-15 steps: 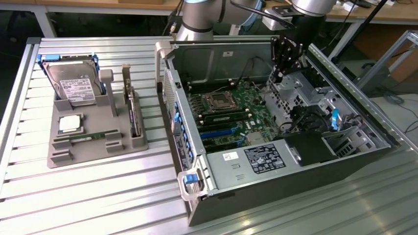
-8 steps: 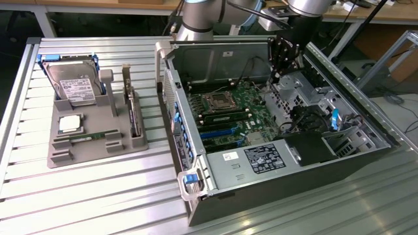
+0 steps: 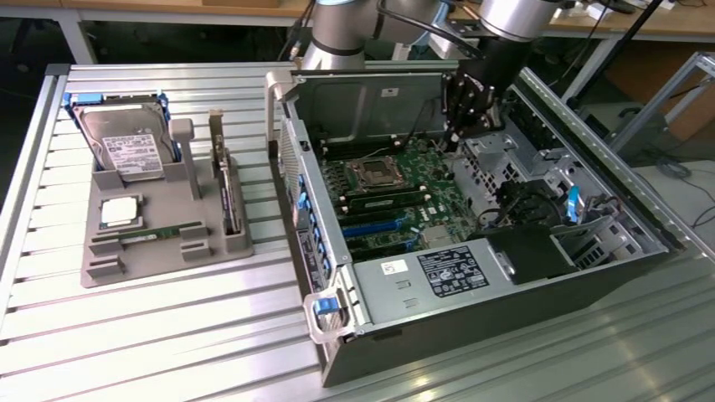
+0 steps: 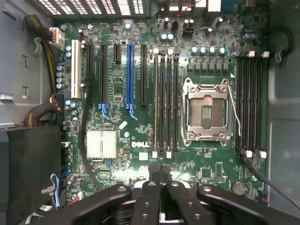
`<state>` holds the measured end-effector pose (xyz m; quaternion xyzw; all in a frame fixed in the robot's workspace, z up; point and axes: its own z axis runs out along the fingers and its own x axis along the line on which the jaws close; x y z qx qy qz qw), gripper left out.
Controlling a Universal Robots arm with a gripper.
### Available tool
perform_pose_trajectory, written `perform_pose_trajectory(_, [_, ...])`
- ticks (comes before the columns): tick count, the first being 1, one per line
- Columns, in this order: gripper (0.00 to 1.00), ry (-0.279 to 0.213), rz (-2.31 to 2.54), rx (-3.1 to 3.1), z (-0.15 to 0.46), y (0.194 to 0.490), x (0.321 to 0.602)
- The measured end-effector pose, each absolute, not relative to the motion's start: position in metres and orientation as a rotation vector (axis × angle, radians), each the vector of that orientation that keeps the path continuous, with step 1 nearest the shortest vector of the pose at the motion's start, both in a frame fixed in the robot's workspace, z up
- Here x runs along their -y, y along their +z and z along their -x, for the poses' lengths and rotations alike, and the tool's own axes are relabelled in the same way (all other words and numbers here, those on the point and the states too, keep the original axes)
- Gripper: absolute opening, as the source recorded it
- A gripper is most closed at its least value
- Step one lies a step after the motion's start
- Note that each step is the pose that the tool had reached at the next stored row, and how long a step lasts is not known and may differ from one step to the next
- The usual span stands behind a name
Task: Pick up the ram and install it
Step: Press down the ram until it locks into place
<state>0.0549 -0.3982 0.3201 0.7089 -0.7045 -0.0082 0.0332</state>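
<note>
Hovering inside the open grey tower computer case [image 3: 581, 276], the black two-fingered gripper [image 3: 461, 126] hangs over the green motherboard [image 4: 154, 154] with its fingers pressed together and nothing between them. The ram, a long thin green circuit-board stick [image 3: 151, 235], lies flat in a groove of the grey moulded parts holder [image 3: 167, 260] on the ribbed metal table [image 3: 134, 335], well apart from the case on the exterior view's left, just beside the square silver processor chip [image 3: 120, 211] and below the boxy silver hard drive [image 3: 132, 151]. From the wrist view the long black memory slots [image 4: 165, 101] run beside the empty silver processor socket [image 4: 206, 112]. As I judge it, installing well calls for squaring the stick's long edge to a slot, matching the notch, and pressing down evenly.
</note>
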Motion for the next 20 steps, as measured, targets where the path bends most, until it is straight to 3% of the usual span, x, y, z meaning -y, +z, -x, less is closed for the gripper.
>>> perform_pose_trajectory(20, [0.1,-0.027,-2.18,2.167,-0.054,0.276,0.4])
